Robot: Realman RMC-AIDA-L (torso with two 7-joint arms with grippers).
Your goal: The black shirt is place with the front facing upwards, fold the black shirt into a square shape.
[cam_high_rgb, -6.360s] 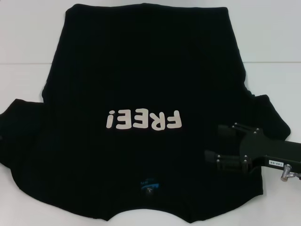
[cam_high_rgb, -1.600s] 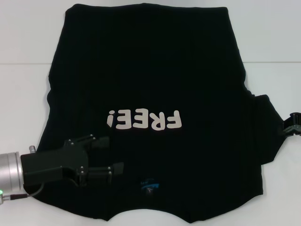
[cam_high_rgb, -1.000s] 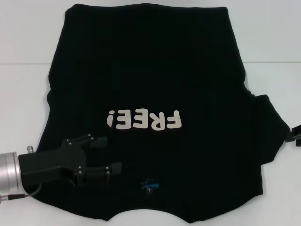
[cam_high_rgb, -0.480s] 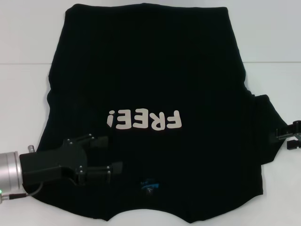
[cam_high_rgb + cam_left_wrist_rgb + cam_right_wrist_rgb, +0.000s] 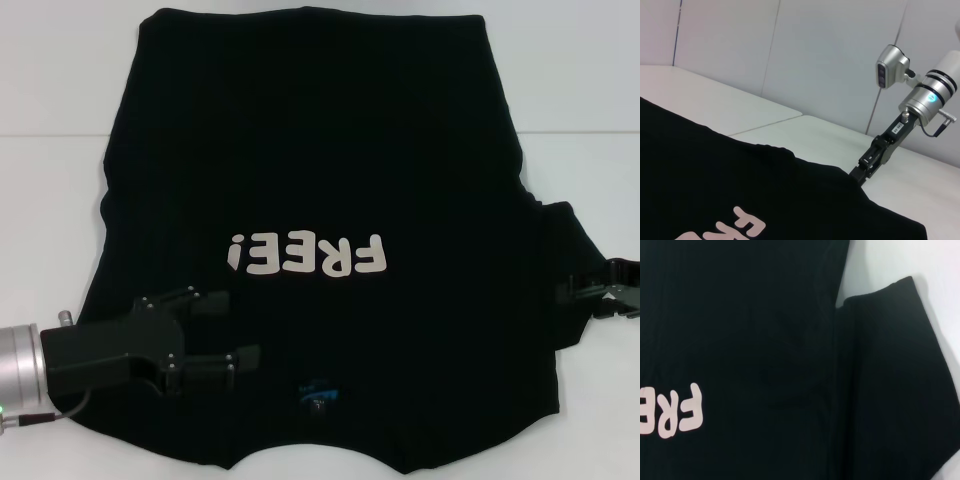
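Black shirt point(image 5: 320, 200) fills the head view, flat on the white desk point(image 5: 60, 80), collar at bottom, hem at top, long axis vertical. Left pincer point(image 5: 230, 330), parted and empty, hovers lower left; right pincer point(image 5: 585, 293), grip unclear, meets the sleeve at right edge. Left wrist view shows it at the sleeve tip; right wrist view only cloth. Judged: sleeve fold starting, needing a firm pinch.
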